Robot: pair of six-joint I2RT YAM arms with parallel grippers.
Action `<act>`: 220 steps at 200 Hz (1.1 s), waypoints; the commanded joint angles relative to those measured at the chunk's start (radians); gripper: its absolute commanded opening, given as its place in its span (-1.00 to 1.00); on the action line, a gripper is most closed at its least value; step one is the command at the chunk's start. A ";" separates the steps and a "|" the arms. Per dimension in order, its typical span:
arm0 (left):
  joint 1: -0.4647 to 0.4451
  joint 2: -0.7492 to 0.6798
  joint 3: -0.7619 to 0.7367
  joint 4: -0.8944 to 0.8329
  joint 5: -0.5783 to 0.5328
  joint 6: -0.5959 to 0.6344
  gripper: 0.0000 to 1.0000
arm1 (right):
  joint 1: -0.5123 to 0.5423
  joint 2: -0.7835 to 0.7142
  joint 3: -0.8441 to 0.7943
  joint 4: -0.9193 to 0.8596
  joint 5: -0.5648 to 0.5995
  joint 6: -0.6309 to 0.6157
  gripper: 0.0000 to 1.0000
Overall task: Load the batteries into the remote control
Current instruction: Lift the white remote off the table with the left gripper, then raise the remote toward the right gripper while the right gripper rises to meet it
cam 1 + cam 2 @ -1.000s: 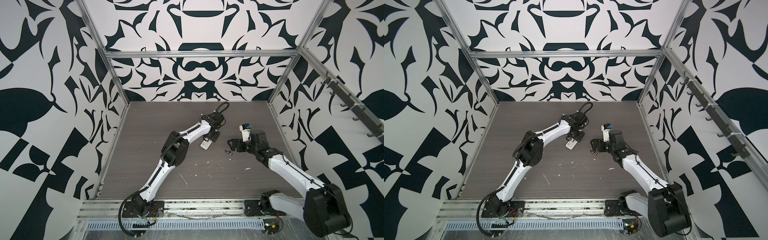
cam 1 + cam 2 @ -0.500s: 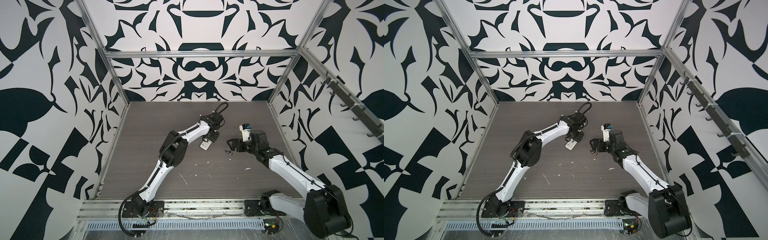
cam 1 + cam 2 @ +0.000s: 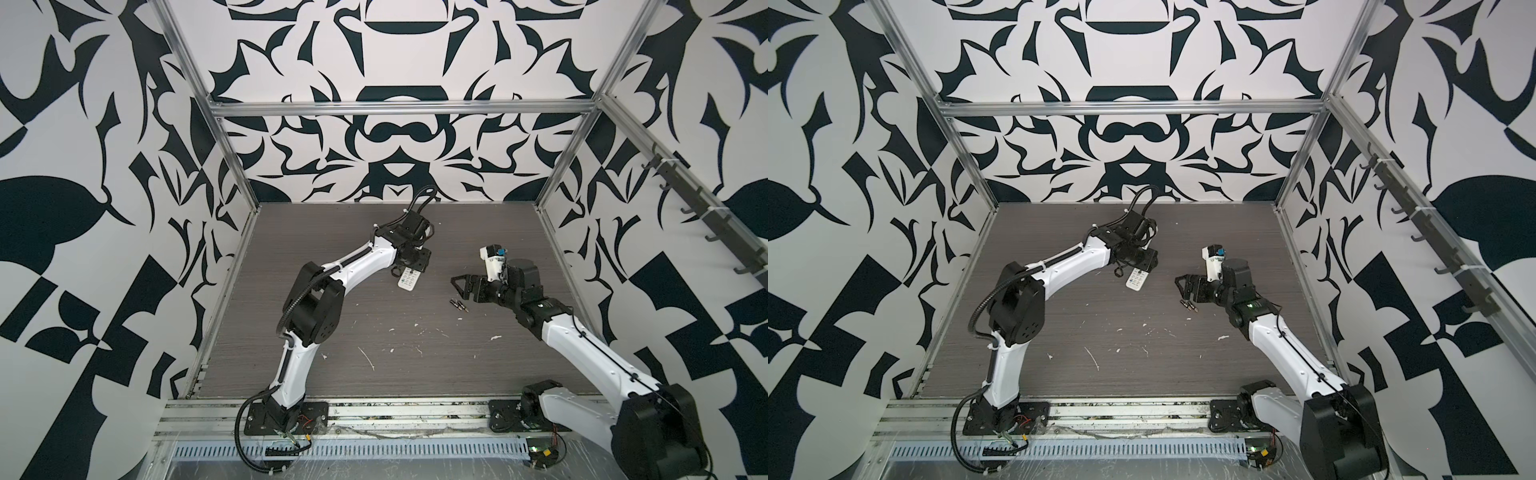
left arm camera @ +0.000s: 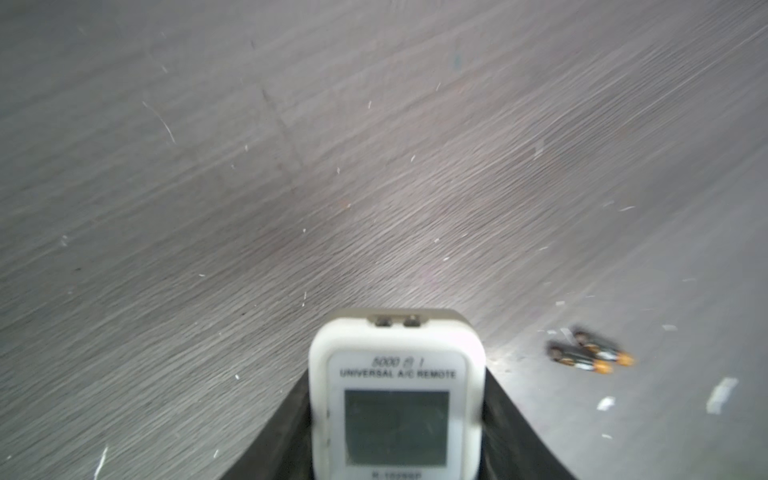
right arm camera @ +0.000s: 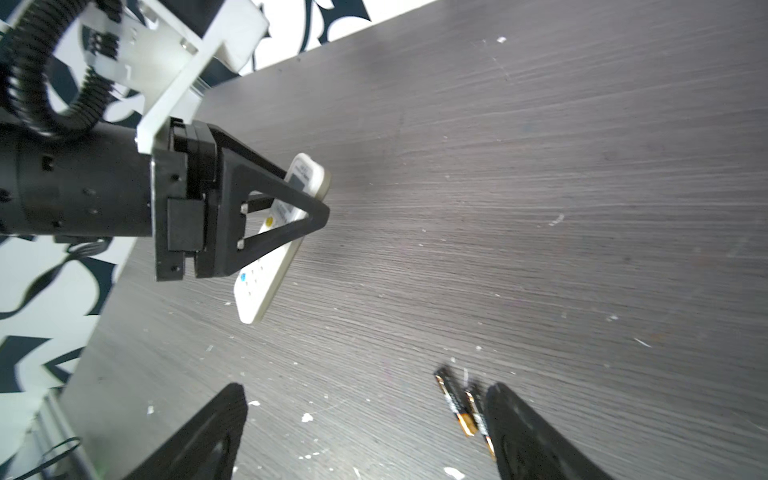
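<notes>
The white remote control (image 3: 408,282) (image 3: 1137,279) is held button side up by my left gripper (image 3: 412,271) (image 5: 309,216), which is shut on its long edges. Its grey screen end (image 4: 397,399) sticks out past the fingers. In the right wrist view the remote control (image 5: 266,286) is tilted, its low end close to the table. The two batteries (image 3: 459,305) (image 3: 1188,305) (image 4: 590,357) lie side by side on the table to its right. My right gripper (image 3: 459,289) (image 5: 365,390) hovers open well above the table. The batteries (image 5: 456,405) sit well below its fingers (image 5: 523,432).
The dark wood-grain table (image 3: 374,332) carries scattered white flecks and scraps (image 3: 368,357). Patterned walls and aluminium frame posts (image 3: 232,166) close in the back and sides. A rail with hooks (image 3: 706,216) runs along the right wall.
</notes>
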 commanded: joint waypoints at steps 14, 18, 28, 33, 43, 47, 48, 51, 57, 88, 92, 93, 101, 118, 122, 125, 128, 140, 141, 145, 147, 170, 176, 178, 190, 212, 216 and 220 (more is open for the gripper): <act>0.008 -0.086 -0.040 0.067 0.093 -0.044 -0.25 | -0.003 -0.006 0.010 0.146 -0.146 0.063 0.88; 0.009 -0.093 -0.044 0.069 0.098 -0.046 -0.26 | -0.003 -0.005 0.008 0.159 -0.155 0.069 0.88; 0.014 -0.108 -0.051 0.074 0.115 -0.053 -0.26 | -0.003 -0.003 0.002 0.196 -0.185 0.084 0.89; 0.016 -0.115 -0.057 0.081 0.123 -0.057 -0.26 | -0.003 -0.003 -0.004 0.217 -0.199 0.092 0.89; 0.022 -0.137 -0.073 0.096 0.137 -0.066 -0.27 | -0.002 -0.005 -0.016 0.257 -0.222 0.105 0.89; 0.025 -0.144 -0.081 0.103 0.144 -0.069 -0.27 | -0.003 -0.005 -0.020 0.270 -0.231 0.106 0.90; 0.025 -0.147 -0.084 0.106 0.145 -0.070 -0.27 | -0.003 -0.005 -0.021 0.273 -0.233 0.107 0.90; 0.027 -0.153 -0.089 0.111 0.152 -0.073 -0.27 | -0.003 -0.005 -0.023 0.282 -0.239 0.110 0.90; 0.030 -0.166 -0.100 0.124 0.163 -0.079 -0.28 | -0.001 -0.005 -0.027 0.297 -0.249 0.115 0.90; 0.050 -0.214 -0.138 0.157 0.240 -0.106 -0.29 | -0.002 0.006 -0.030 0.368 -0.309 0.147 0.91; 0.055 -0.220 -0.146 0.162 0.253 -0.112 -0.29 | -0.002 0.005 -0.030 0.382 -0.319 0.154 0.90; 0.055 -0.221 -0.148 0.164 0.256 -0.113 -0.30 | -0.001 0.005 -0.031 0.385 -0.321 0.154 0.90; 0.065 -0.236 -0.166 0.182 0.281 -0.128 -0.30 | -0.002 0.004 -0.035 0.416 -0.342 0.166 0.91; 0.092 -0.272 -0.209 0.230 0.340 -0.168 -0.31 | -0.002 -0.004 -0.046 0.473 -0.374 0.179 0.93; 0.099 -0.281 -0.220 0.242 0.354 -0.179 -0.31 | -0.002 -0.007 -0.048 0.482 -0.381 0.180 0.94; 0.104 -0.287 -0.227 0.252 0.363 -0.185 -0.32 | -0.002 -0.009 -0.050 0.491 -0.385 0.180 0.95; 0.107 -0.294 -0.234 0.260 0.371 -0.190 -0.32 | -0.002 -0.009 -0.051 0.499 -0.391 0.180 0.95; 0.117 -0.318 -0.252 0.277 0.391 -0.200 -0.32 | -0.001 -0.011 -0.054 0.528 -0.414 0.183 0.96; 0.117 -0.320 -0.253 0.277 0.393 -0.200 -0.32 | -0.001 -0.011 -0.054 0.531 -0.417 0.183 0.96; 0.119 -0.328 -0.256 0.279 0.397 -0.199 -0.32 | -0.001 -0.010 -0.054 0.541 -0.424 0.187 0.97; 0.119 -0.332 -0.257 0.279 0.400 -0.198 -0.32 | -0.001 -0.008 -0.053 0.543 -0.429 0.189 0.97; 0.122 -0.372 -0.270 0.288 0.421 -0.193 -0.32 | 0.010 0.006 -0.043 0.610 -0.477 0.217 0.95; 0.122 -0.383 -0.273 0.294 0.433 -0.197 -0.31 | 0.013 0.009 -0.041 0.624 -0.485 0.224 0.94; 0.122 -0.388 -0.274 0.298 0.438 -0.198 -0.31 | 0.015 0.010 -0.040 0.629 -0.487 0.227 0.94; 0.124 -0.411 -0.288 0.329 0.467 -0.212 -0.31 | 0.024 0.016 -0.032 0.657 -0.502 0.241 0.94; 0.131 -0.453 -0.312 0.399 0.523 -0.245 -0.31 | 0.047 0.018 -0.005 0.682 -0.521 0.248 0.95; 0.132 -0.460 -0.317 0.412 0.533 -0.250 -0.31 | 0.053 0.017 -0.001 0.683 -0.522 0.247 0.95; 0.133 -0.469 -0.321 0.426 0.543 -0.255 -0.30 | 0.058 0.017 0.003 0.684 -0.522 0.245 0.95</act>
